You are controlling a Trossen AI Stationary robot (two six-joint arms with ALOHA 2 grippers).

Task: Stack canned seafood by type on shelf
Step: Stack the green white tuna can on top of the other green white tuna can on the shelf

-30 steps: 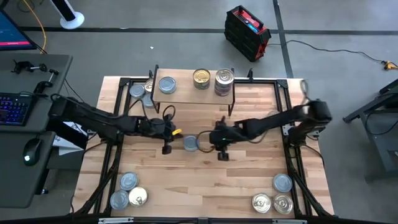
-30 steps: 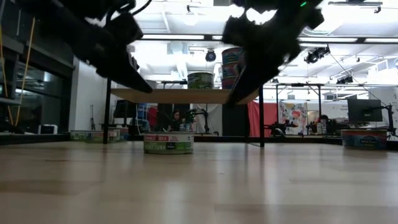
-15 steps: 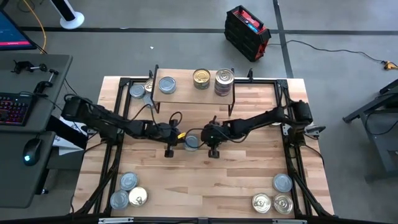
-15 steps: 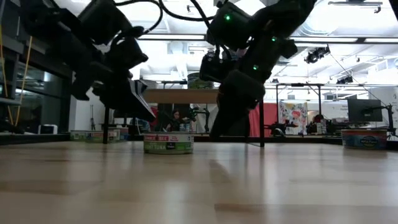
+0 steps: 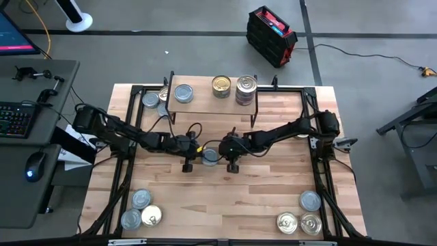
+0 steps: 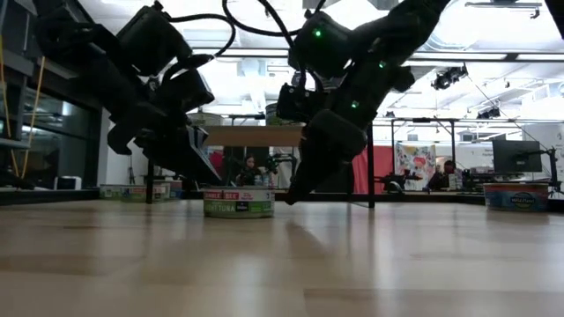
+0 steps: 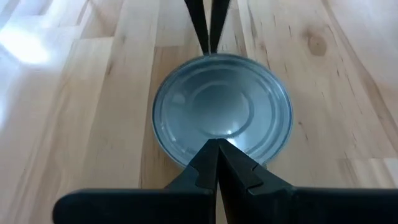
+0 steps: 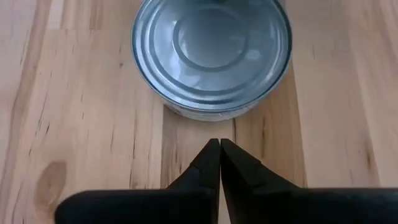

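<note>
From above, a grey concrete floor surrounds the wooden table (image 5: pixel 225 198); a desk with a keyboard (image 5: pixel 13 117) and mouse (image 5: pixel 31 166) stands to the left, a black and red case (image 5: pixel 271 35) lies beyond. The shelf (image 5: pixel 212 102) at the table's far edge carries a silver-lidded tin (image 5: pixel 183 93), a gold-lidded tin (image 5: pixel 220 85) and a stack of tins (image 5: pixel 246 89). More tins sit by its left legs and at both near corners. At mid-table one silver-lidded can (image 5: pixel 210 156) lies between the two arms; the left gripper (image 5: pixel 197 148) and right gripper (image 5: pixel 222 152) flank it closely. A second ago both arms were farther apart and the right one reached from farther right.

At table height, workshop lights and monitors fill the background. The can (image 6: pixel 238 203) shows a green and white label reading "TUNA"; a blue-labelled tin (image 6: pixel 516 195) stands far right. Both arms hang lower than before.

The left wrist view shows the left gripper (image 7: pixel 212 149) pressed shut, its tips over the can's (image 7: pixel 222 112) near edge; the other arm's shut fingers (image 7: pixel 208 25) show beyond.

The right wrist view shows the right gripper (image 8: pixel 219 146) fully closed, holding nothing, just short of the can (image 8: pixel 211 53); it was partly open a second ago.
</note>
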